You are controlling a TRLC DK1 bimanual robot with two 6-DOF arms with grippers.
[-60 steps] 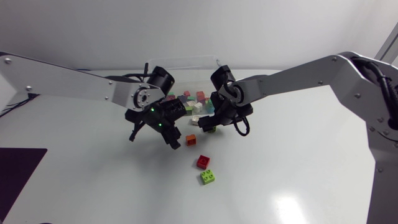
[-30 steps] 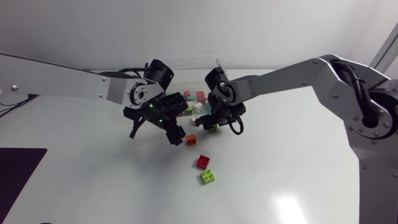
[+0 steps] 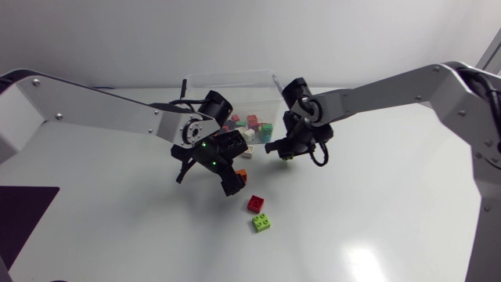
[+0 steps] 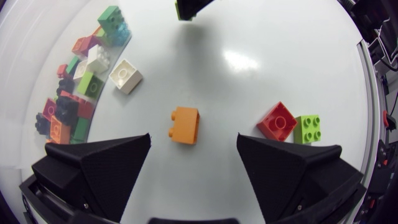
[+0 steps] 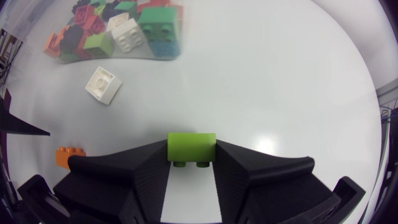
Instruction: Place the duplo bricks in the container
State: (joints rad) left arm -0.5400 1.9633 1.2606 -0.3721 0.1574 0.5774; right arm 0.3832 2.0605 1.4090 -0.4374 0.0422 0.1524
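Observation:
A clear container (image 3: 235,84) at the back holds several coloured bricks (image 4: 74,93). My left gripper (image 3: 228,174) hangs open above an orange brick (image 4: 185,124), which lies on the table between its fingers (image 4: 194,138) without touching either. My right gripper (image 3: 283,150) is shut on a green brick (image 5: 191,148), held above the table in front of the container. A white brick (image 5: 103,85) lies just outside the container's front wall. Beyond the left gripper's right finger lie a red brick (image 3: 255,204) and a lime brick (image 3: 261,223), side by side.
Both arms meet close together in front of the container, and my right gripper's tip with the green brick (image 4: 189,7) shows to the right of and farther back than the left one. Bare white table (image 3: 368,211) stretches to the front and right.
My left gripper has opened and shifted right, over the orange brick. My right gripper has shut on the green brick and carried it to the right.

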